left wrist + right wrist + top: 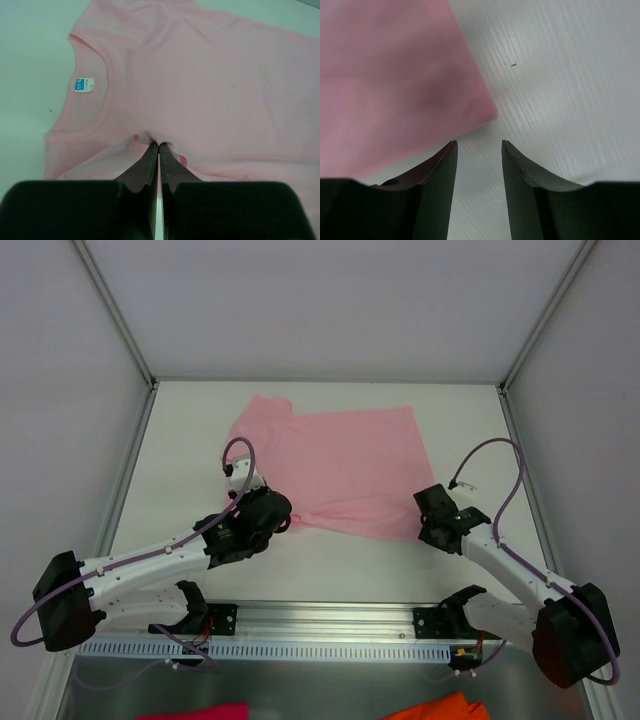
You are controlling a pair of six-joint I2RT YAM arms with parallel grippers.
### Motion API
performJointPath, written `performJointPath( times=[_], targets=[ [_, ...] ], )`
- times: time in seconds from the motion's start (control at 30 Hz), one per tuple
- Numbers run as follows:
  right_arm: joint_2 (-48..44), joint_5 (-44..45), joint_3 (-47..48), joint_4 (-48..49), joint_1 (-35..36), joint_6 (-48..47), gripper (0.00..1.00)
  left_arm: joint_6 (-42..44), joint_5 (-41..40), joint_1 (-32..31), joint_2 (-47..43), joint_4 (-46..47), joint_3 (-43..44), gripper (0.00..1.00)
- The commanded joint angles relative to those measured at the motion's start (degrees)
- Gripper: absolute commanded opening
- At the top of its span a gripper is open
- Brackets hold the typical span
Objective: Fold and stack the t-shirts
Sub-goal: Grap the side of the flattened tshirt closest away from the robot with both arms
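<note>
The left gripper (159,145) clamps the near edge of the pink t-shirt (345,460) at centre frame, while the right gripper (479,150), jaws apart, hovers just right of its lower-right corner.

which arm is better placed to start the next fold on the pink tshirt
Left. The left gripper is shut on a pinch of the t-shirt near its collar, so it can probably pull now. The right gripper is open above bare table just off the shirt's corner, holding nothing.
</note>
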Motion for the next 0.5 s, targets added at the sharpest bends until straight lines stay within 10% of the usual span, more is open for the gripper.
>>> performJointPath(
  times=[0.0,0.47],
  targets=[
    [0.6,4.7,2.2,-1.9,-0.8,1.6,0.45,2.5,0.5,0.6,-0.4,4.0,-0.9,0.0],
    [3.6,3.8,1.9,0.5,-3.2,0.7,0.46,3.8,1.6,0.6,-1.2,5.6,-1.7,0.0]
  ],
)
